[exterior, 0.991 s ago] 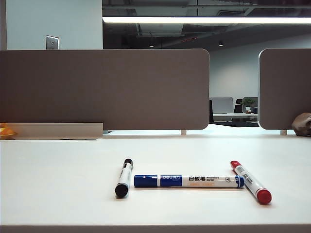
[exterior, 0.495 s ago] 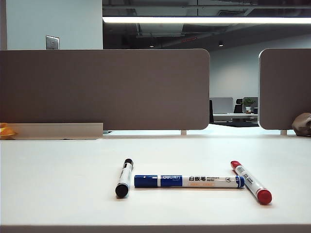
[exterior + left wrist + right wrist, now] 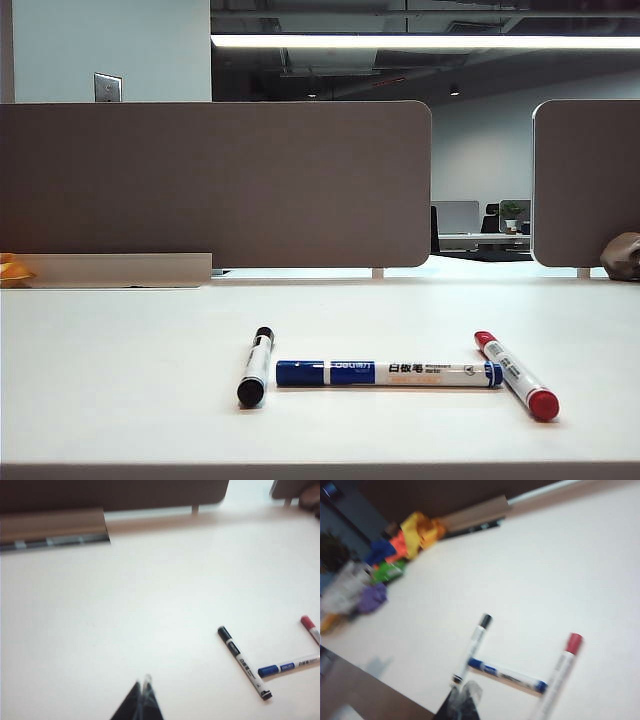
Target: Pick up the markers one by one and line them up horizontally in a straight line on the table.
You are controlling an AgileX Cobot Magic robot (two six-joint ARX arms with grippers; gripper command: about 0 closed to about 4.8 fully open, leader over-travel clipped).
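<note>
**Desk:** What have you got on the table [image 3: 120, 380]?

**Me:** Three markers near the front edge, none lifted. In the exterior view the blue marker [image 3: 388, 374] lies level, running left to right. The black marker [image 3: 256, 366] sits just off its left end, pointing away from the camera and slightly tilted, with a small gap between the two. The red marker [image 3: 516, 375] lies slanted at the blue one's right end, so close there that I can't say whether they touch. Together they make a rough U, not a line.

**Desk:** And the arms?

**Me:** Neither shows in the exterior view. From my left wrist camera I see the left gripper [image 3: 142, 696] with its fingertips pressed together, nothing between them, hanging over bare table well apart from the markers; black [image 3: 245, 663], blue [image 3: 288, 665] and red [image 3: 310, 628] sit off to one side. The right gripper [image 3: 464, 696] is also closed and empty, high above the table and well clear of the black marker [image 3: 471, 649], with blue [image 3: 507, 673] and red [image 3: 560, 677] beyond. That picture is blurred, but the gripper isn't touching black.

**Desk:** Anything else?

**Me:** Brown-grey partitions [image 3: 215, 180] behind the table, and a heap of coloured bits [image 3: 395, 545] far back in the right wrist view.
</note>
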